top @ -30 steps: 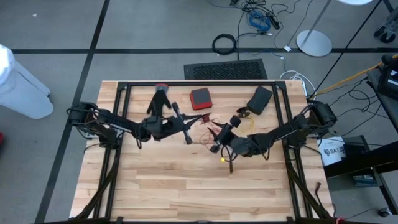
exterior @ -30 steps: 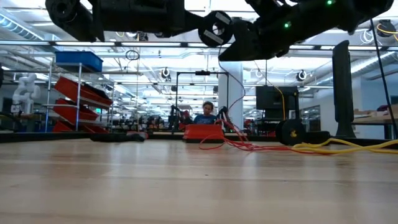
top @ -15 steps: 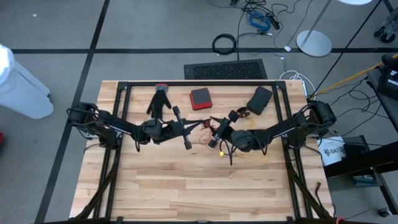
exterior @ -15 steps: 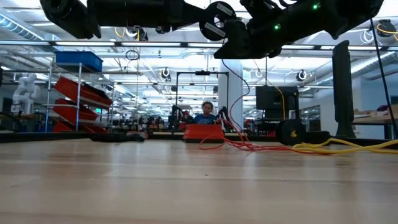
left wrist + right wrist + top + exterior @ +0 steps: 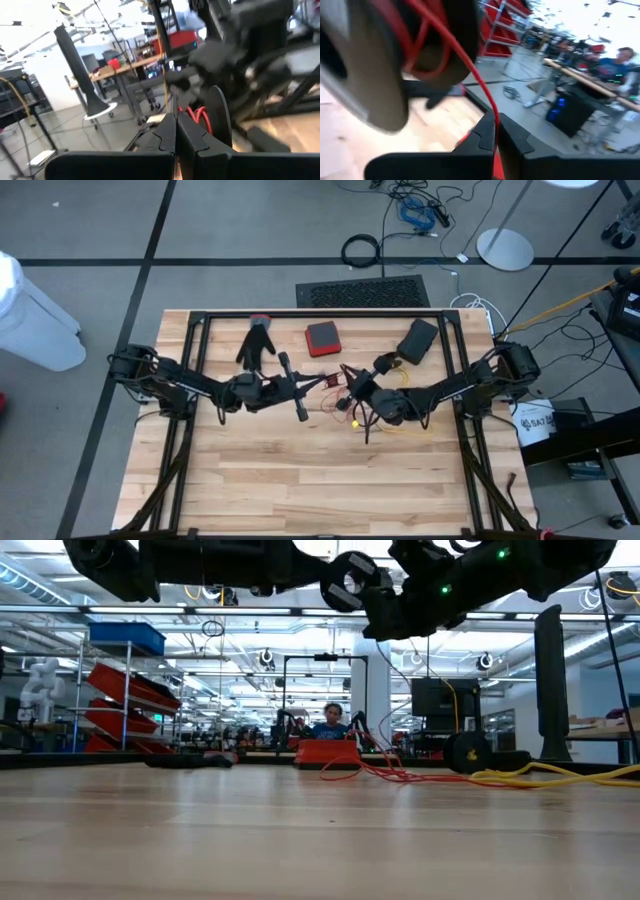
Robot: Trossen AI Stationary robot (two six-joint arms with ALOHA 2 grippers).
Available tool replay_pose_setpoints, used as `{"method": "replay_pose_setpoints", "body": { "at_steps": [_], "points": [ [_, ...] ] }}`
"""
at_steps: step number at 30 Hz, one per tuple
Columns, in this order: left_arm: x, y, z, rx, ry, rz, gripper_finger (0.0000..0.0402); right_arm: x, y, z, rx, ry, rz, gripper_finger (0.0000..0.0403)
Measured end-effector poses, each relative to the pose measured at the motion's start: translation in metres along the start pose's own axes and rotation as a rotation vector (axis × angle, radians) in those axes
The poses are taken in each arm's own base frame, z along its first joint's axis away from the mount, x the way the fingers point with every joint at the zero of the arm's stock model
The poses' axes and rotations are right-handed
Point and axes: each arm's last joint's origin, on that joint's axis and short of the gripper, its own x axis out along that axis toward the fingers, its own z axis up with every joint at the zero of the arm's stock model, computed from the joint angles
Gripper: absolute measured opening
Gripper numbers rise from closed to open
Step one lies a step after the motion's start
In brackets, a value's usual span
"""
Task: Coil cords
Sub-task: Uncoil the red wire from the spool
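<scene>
Motion blur hides much in the wrist views; the right gripper (image 5: 496, 131) pinches a thin red cord (image 5: 470, 65), and the left gripper (image 5: 176, 134) is shut on a spool of red cord.

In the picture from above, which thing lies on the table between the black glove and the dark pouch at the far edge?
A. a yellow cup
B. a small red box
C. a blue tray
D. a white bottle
B: the small red box lies on the table between the black glove and the dark pouch.
</scene>
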Motion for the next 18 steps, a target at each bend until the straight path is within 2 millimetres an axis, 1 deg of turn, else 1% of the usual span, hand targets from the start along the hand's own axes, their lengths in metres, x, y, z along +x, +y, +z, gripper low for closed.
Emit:
{"method": "replay_pose_setpoints", "body": {
  "at_steps": [4, 11, 18],
  "points": [
    [0.001, 0.003, -0.008, 0.047, 0.073, 0.021, 0.0, -0.01, 0.0, 0.007, -0.01, -0.013, -0.017, 0.0001],
    [0.003, 0.009, -0.012, 0.12, 0.132, 0.109, 0.0, -0.027, 0.002, 0.016, -0.003, -0.05, 0.023, 0.0001],
    [0.005, 0.017, -0.015, 0.132, 0.144, 0.154, 0.0, -0.029, 0.009, 0.018, 0.01, -0.107, 0.26, 0.0]
  ]
}}
